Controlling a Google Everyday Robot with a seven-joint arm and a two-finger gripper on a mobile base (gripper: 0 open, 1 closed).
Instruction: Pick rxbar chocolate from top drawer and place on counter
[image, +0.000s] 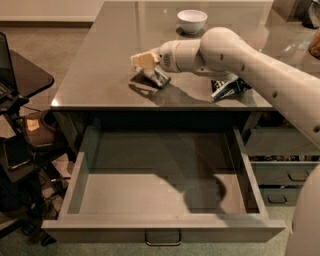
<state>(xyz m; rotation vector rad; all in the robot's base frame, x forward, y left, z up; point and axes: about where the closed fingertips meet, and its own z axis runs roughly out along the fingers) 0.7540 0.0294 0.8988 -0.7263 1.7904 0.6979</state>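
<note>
Lying on the counter: one rxbar chocolate (142, 83), a dark flat bar near the front edge of the counter (100, 75), left of its middle.
Print on the bar: pale marks only, cannot be read.
Gripper: one gripper (150, 70), right over the bar at its 1 o'clock side, tip pointing toward 9 o'clock and tilted down to the worktop.
Pincer state: wide apart, not clamped on the bar; cannot tell whether it touches the bar.
Arm: one white arm (240, 55), coming in from 4 o'clock, rising over the counter and bending at a rounded joint toward the bar.
Chip bag: one blue-and-white chip bag (229, 88), at 3 o'clock from the bar, partly under the arm; its writing cannot be read.
Bowl: one white bowl (192, 20), at 1 o'clock from the bar, well apart, upright.
Top drawer: one top drawer (160, 200), pulled open at 6 o'clock below the counter edge, the arm's shadow on its pale floor.
Handle: one metal bar handle (163, 239) on the drawer front.
Lower drawers: two narrower drawers (285, 175) at 4 o'clock, shut.
Side table: one black side table (27, 75) at 9 o'clock.
</note>
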